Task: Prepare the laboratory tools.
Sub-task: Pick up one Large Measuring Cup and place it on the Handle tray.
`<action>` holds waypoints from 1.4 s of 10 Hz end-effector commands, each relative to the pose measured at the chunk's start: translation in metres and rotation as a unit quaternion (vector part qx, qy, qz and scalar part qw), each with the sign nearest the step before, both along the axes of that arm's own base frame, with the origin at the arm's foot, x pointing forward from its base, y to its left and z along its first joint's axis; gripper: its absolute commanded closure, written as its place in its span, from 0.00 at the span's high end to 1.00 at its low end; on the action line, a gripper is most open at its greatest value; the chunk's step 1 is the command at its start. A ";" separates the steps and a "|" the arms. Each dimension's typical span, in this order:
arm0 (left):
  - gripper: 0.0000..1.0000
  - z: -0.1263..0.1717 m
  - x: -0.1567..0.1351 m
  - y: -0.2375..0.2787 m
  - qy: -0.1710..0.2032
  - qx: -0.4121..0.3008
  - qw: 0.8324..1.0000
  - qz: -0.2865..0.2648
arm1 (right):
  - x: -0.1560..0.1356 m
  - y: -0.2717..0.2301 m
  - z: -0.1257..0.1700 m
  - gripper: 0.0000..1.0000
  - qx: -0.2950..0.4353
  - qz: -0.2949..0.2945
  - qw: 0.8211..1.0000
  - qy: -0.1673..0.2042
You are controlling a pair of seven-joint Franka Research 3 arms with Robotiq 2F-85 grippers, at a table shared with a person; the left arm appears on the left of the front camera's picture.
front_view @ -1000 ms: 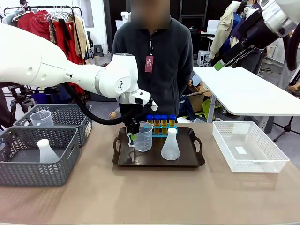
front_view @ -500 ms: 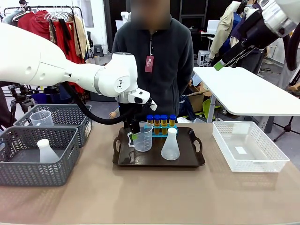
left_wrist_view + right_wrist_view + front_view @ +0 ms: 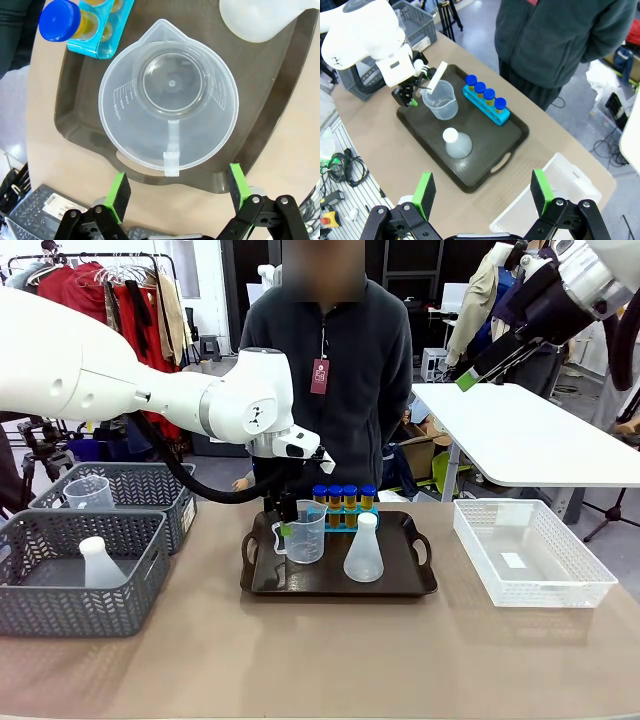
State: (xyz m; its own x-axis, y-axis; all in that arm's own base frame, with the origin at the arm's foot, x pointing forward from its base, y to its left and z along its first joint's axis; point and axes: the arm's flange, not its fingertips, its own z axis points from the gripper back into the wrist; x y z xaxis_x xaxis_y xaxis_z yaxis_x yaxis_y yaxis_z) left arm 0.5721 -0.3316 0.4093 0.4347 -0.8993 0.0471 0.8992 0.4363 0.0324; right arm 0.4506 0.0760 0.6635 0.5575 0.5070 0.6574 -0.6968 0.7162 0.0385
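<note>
Tan counter (image 3: 320, 660) at 6 o'clock of the front view, person in a dark fleece (image 3: 330, 360) standing at 12. Two grey mesh baskets (image 3: 85, 575) at 9 o'clock, one holding a second flask (image 3: 98, 562), the other a second jug (image 3: 90, 490); white mesh basket (image 3: 530, 552) at 3. Dark brown tray (image 3: 400, 580) at centre, carrying all three tools. Clear measuring jug (image 3: 305, 532) upright at the tray's 9 o'clock side, handle toward the left gripper (image 3: 286, 521). Translucent conical flask (image 3: 363, 552) upright, just beside the jug at its 4 o'clock. Yellow tubes with blue caps (image 3: 342, 498) upright in a blue rack (image 3: 345, 520) along the tray's 12 o'clock edge. Left jaws spread wide, apart from the jug handle, gripping nothing. Right gripper (image 3: 482, 192) high above the counter, jaws wide apart, empty.
</note>
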 end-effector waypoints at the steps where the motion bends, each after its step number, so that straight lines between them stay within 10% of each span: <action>1: 1.00 -0.001 0.001 0.001 -0.002 -0.002 1.000 0.003 | 0.000 0.000 0.001 1.00 0.005 0.003 1.000 0.000; 7: 1.00 0.003 -0.007 -0.003 0.011 -0.002 1.000 -0.001 | 0.000 0.000 0.001 1.00 0.005 0.003 1.000 0.000; 14: 1.00 0.111 -0.046 0.036 0.025 -0.101 0.992 -0.069 | 0.000 0.000 0.001 1.00 0.005 0.003 1.000 0.000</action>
State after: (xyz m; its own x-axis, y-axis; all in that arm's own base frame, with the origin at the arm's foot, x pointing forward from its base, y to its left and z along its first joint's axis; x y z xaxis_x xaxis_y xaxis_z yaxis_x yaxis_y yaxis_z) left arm 0.5356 -0.3117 0.5190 0.3420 -0.9217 0.1828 0.9397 0.3351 -0.0686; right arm 0.4506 0.0759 0.6635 0.5575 0.5070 0.6574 -0.6968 0.7163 0.0385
